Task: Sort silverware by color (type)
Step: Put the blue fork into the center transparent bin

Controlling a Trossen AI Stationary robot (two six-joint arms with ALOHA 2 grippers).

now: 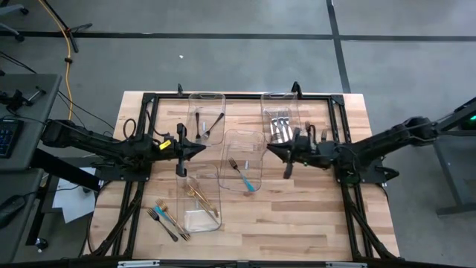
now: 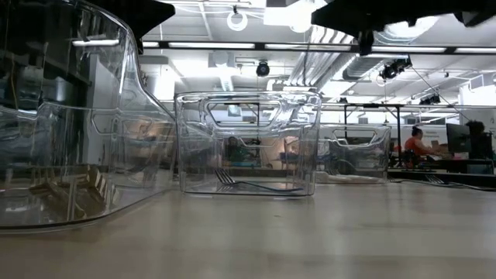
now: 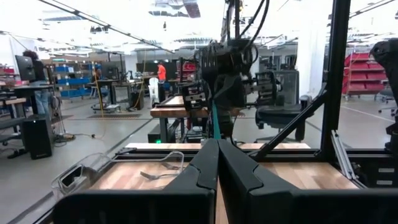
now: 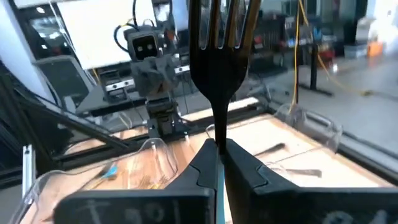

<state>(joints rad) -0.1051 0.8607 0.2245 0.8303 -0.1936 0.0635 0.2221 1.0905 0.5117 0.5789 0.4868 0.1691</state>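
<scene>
Right gripper [image 4: 217, 149] is clamped on a dark fork [image 4: 217, 68] by its thin handle, just beside the middle bin [image 1: 244, 160]; left gripper [image 1: 199, 148] is closed and empty. The fork looks light, stiff and slick, so a handle pinch can pivot

Wooden table [image 1: 297, 223]: clear bins [image 1: 206, 117], loose forks [image 1: 167, 218].

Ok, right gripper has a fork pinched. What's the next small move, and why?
Probably swing the right gripper a little toward the left arm, over the clear rectangular plastic middle bin. It is shut on a fork showing teal at the handle between the fingers, and that bin, just beside it, already holds a teal-handled utensil. The left gripper waits shut.
</scene>
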